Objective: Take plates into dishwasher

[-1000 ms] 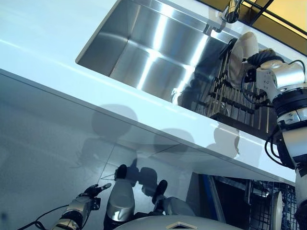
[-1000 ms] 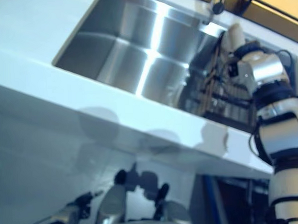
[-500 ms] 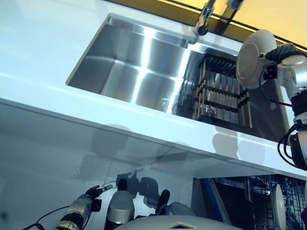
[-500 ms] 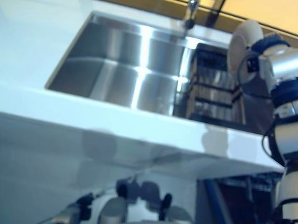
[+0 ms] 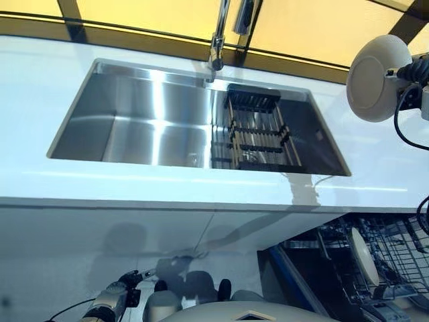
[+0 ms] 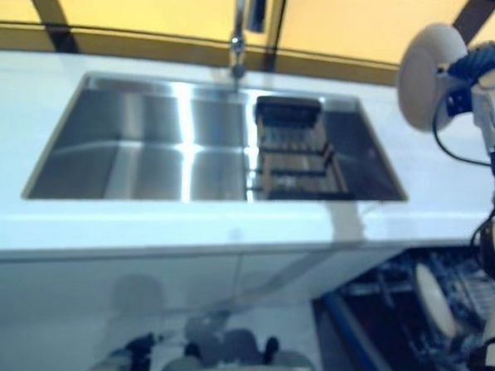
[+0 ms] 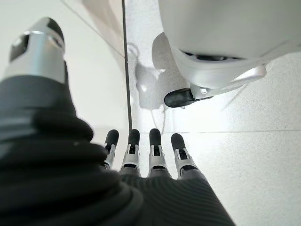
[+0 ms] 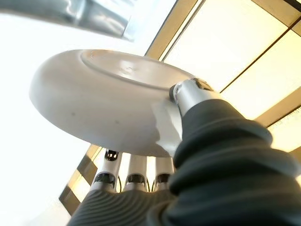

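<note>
A white plate hangs in the air over the counter to the right of the sink, tilted on edge. My right hand is shut on it: in the right wrist view the thumb presses on the plate from one side and the fingers lie under the other. Another white plate stands upright in the open dishwasher rack below the counter at the lower right. My left hand hangs low at the bottom left, open, with straight fingers holding nothing.
The steel sink is set into the white counter. A dark slatted dish rack holding no plates sits in the sink's right part. The faucet rises behind it. Cabinet fronts run under the counter on the left.
My right hand has lifted the plate out of the sink's dish rack and carried it up and to the right over the counter. The camera has also shifted. The left hand stays low.
</note>
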